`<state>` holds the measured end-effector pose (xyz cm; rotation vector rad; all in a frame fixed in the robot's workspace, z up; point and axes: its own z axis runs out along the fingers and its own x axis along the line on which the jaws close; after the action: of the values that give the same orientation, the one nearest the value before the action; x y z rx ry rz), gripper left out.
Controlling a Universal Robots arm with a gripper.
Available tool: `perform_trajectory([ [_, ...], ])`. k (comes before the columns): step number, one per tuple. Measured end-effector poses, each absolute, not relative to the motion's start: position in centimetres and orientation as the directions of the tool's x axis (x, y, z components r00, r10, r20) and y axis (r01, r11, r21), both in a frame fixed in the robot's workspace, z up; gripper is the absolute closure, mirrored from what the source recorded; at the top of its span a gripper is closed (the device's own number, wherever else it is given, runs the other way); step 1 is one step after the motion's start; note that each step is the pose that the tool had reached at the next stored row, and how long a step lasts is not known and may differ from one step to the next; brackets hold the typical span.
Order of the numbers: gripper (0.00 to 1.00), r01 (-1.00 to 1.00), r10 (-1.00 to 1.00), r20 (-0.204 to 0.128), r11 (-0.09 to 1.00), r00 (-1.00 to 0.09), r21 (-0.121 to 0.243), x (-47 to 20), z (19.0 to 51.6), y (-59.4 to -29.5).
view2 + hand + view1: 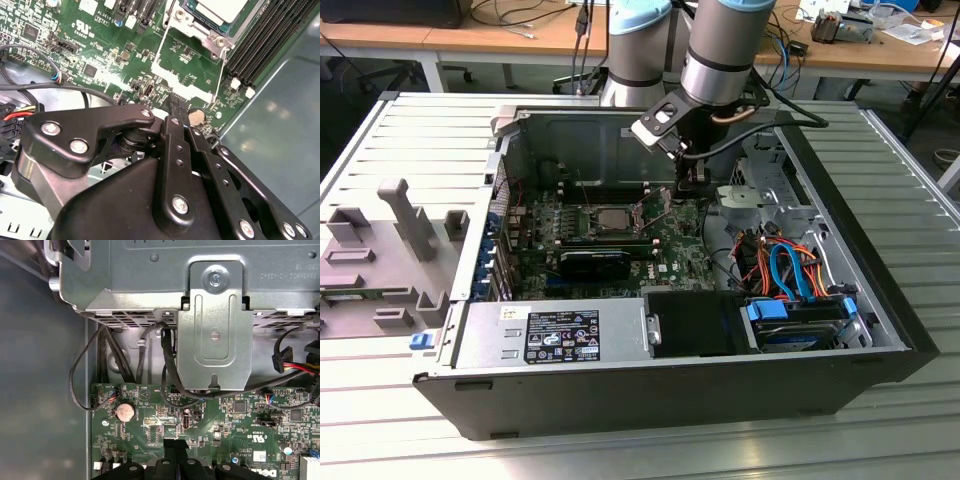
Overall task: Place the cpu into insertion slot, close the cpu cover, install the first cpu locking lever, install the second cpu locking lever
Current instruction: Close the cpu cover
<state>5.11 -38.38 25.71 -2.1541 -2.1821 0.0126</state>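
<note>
Gripper [176, 105], fingers pressed together, tip at the open cover's [190, 86] edge near the seated cpu [222, 7]; I could slip and scrape the board [100, 50].

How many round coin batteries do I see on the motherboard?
1. The coin battery sits near the motherboard corner, beside the pincer in the second wrist view. Others may hide under cables.

Open computer case [670, 395] on slatted metal table [380, 425], grey fixtures [380, 262] alongside.
</note>
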Motion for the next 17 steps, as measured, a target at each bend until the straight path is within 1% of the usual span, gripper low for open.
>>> perform_trajectory([
  [7, 0.89, 0.997, 0.999, 0.051, 0.014, -0.011, -0.074, 5.7, 25.4, -38.4],
  [17, 0.89, 0.997, 0.998, 0.057, 0.015, -0.011, -0.073, 3.8, 25.3, -38.3],
])
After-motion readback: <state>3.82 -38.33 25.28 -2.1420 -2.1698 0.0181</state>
